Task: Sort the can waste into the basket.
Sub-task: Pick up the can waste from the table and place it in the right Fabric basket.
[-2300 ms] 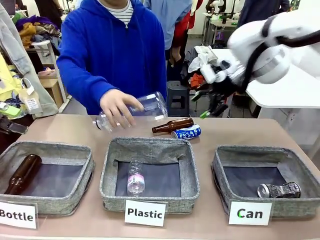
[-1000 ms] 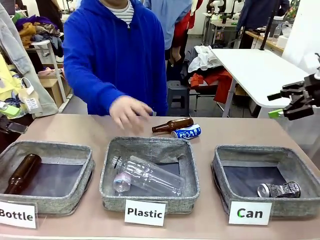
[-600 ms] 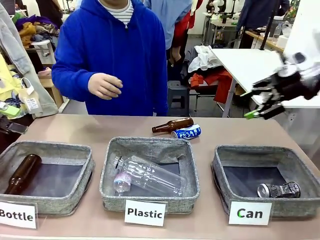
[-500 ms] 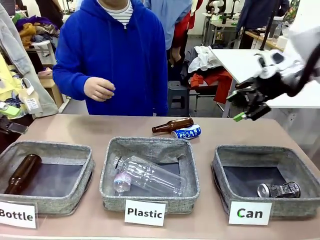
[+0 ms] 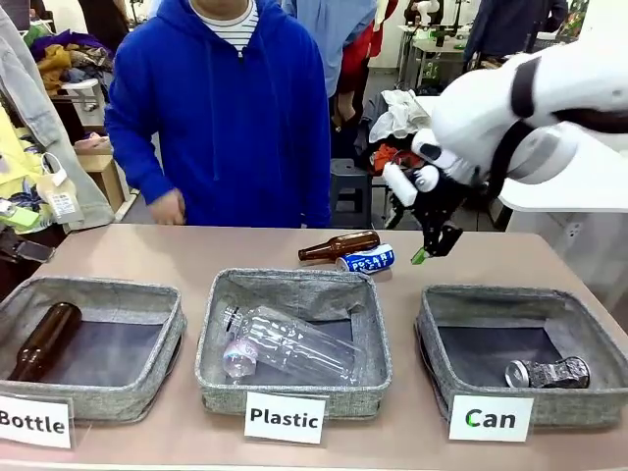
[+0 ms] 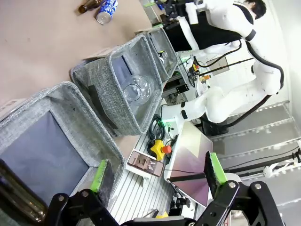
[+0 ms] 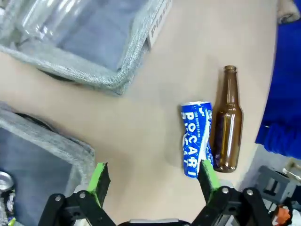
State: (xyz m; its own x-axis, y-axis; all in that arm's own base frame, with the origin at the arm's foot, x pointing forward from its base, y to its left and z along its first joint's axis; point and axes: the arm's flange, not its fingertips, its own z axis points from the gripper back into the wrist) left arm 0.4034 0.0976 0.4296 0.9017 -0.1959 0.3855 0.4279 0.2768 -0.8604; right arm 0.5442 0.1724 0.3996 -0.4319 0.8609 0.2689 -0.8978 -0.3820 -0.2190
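Blue can (image 5: 366, 260) lies on its side at the far middle of the table, touching a brown bottle (image 5: 340, 244) just beyond it. I have the right gripper (image 7: 153, 176) hovering above and just right of it, fingers wide apart and empty. I judge that spread suits straddling the can without catching the bottle. Silver can (image 5: 548, 373) already lies in the Can basket (image 5: 491, 297), near right. Left gripper (image 6: 157, 172) hangs wide open and empty at the left end, clear of the work.
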